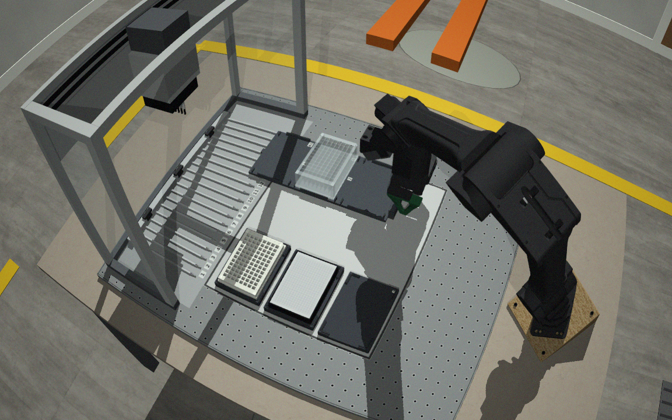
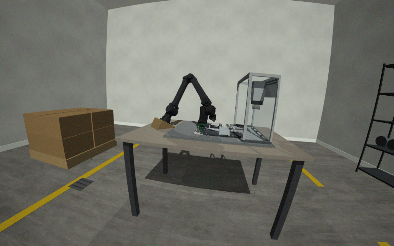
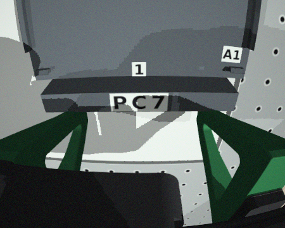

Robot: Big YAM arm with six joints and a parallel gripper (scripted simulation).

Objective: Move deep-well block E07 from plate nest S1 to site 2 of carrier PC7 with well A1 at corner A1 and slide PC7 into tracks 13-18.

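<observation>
PC7 carrier (image 1: 375, 184): on apron before rails, E07 block (image 1: 326, 163) at site 2.
End effector (image 3: 140, 139): spread, empty, behind handle (image 3: 139, 95).
Handling: prob. stiff, slides easy; push handle centre.

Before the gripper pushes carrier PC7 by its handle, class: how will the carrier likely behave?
PC7 looks a flat, rigid slab, so it should slide, not flex. Long and narrow, it may skew if pushed off-centre. The tall block on it might shift if unseated.
</observation>
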